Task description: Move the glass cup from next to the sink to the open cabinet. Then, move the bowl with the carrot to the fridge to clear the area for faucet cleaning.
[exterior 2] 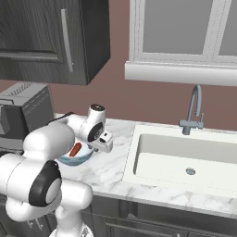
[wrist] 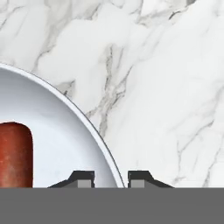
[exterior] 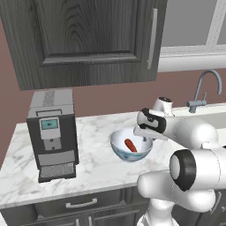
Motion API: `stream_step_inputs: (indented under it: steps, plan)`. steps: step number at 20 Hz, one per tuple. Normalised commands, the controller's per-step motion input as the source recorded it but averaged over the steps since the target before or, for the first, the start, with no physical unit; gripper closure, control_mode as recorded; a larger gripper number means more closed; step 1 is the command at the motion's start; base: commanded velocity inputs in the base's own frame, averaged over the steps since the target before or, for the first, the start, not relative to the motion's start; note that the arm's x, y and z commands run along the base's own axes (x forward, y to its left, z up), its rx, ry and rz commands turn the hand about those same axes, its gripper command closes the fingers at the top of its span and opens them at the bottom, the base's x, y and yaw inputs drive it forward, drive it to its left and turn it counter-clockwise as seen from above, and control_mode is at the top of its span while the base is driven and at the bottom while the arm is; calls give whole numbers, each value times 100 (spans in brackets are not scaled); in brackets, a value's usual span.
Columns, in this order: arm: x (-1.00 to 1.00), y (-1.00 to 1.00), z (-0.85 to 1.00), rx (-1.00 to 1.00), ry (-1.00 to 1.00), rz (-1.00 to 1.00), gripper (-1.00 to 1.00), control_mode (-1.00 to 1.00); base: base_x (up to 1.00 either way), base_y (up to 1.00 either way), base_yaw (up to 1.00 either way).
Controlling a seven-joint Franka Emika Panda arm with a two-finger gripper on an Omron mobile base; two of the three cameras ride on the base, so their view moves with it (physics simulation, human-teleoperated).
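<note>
The bowl (exterior: pixel 117 147) is pale blue-white and stands on the marble counter, left of the sink (exterior 2: pixel 185 155). The orange-red carrot (exterior: pixel 130 145) lies inside it. My gripper (wrist: pixel 111 179) points down at the bowl's right rim (wrist: pixel 87 120). One fingertip is inside the bowl and one outside, so the jaws straddle the rim. They stand narrow, with a small gap still showing on the inner side. In the right base view the bowl (exterior 2: pixel 76 160) sits partly hidden behind my arm, with the carrot in plain view. The glass cup and the fridge are out of view.
A grey coffee machine (exterior: pixel 53 132) stands at the counter's left end. A dark wall cabinet (exterior: pixel 88 39) hangs above it with its door shut. The gooseneck faucet (exterior 2: pixel 194 111) rises behind the sink, below a window. Bare marble (wrist: pixel 166 87) lies right of the bowl.
</note>
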Motion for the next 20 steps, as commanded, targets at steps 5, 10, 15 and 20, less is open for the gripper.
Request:
stream_step_inputs:
  steps: [5, 10, 15, 20]
  plan:
    - [-76, -15, 92, 0, -21, -17, 100, -100, 0, 0, 0]
    - [-66, -10, 100, 0, -14, -33, 100, -100, 0, 0, 0]
    - [-68, -16, 96, 1, -1, -47, 100, -100, 0, 0, 0]
    - [-76, -12, 63, 2, 0, -43, 100, 100, -20, -3, -13]
